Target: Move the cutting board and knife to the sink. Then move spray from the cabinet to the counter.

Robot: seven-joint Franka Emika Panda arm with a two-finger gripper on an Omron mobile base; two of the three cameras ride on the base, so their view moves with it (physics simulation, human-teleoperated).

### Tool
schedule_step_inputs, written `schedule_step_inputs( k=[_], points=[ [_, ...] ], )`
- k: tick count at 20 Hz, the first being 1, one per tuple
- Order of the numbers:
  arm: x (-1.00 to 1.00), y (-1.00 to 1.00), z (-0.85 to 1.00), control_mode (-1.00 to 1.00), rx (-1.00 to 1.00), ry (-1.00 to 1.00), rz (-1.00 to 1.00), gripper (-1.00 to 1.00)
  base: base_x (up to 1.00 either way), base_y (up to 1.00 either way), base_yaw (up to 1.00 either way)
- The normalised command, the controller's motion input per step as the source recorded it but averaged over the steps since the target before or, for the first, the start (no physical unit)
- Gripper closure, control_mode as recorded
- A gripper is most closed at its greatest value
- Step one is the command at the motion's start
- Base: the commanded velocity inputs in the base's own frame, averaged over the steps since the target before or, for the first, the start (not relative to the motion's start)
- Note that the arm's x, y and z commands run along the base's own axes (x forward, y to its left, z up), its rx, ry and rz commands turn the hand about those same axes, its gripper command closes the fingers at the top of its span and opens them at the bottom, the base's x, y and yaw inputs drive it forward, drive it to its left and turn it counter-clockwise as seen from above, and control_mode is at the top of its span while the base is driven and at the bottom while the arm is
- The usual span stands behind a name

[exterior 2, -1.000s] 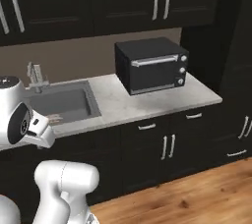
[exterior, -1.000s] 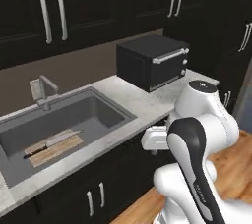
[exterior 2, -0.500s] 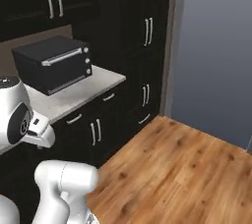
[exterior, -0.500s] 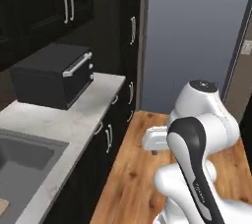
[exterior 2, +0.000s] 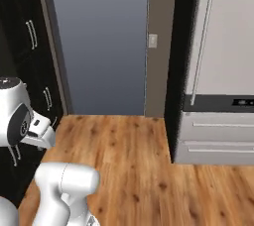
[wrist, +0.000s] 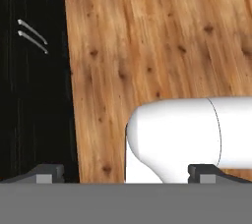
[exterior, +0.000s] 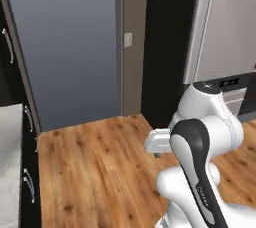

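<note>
Warm wood, cool greys, black fronts

The floor (exterior: 95, 172) is orange-brown planking with dark knots; the wall (exterior 2: 101, 41) behind is flat blue-grey beside a taupe post (exterior 2: 158, 46). The fridge (exterior 2: 223, 71) is pale silver-grey (black band across it), the cabinet fronts (wrist: 32, 85) black with silver handles, and the counter (exterior: 9, 167) white-grey marble.

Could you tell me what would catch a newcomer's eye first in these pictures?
Probably the tall blue-grey wall panel straight ahead, rising over the warm wooden floor. Next, the big steel fridge on the right with its long vertical handle, and a sliver of marble counter at the left edge of the left base view.
</note>
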Motion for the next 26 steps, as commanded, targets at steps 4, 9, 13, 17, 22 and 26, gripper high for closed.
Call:
schedule_step_inputs(
  k=[4,9,13,17,22,26],
  points=[
    [0.00,0.00,0.00,1.00,0.00,0.00,0.00,-1.00,0.00,0.00,-0.97],
    [0.00,0.00,0.00,1.00,0.00,0.00,0.00,-1.00,0.00,0.00,-0.97],
    [0.00,0.00,0.00,1.00,0.00,0.00,0.00,-1.00,0.00,0.00,-0.97],
    [0.00,0.00,0.00,1.00,0.00,0.00,0.00,-1.00,0.00,0.00,-0.97],
    [0.00,0.00,0.00,1.00,0.00,0.00,0.00,-1.00,0.29,0.11,-0.73],
    [0.00,0.00,0.00,1.00,0.00,0.00,0.00,-1.00,0.68,0.26,-0.34]
  ],
)
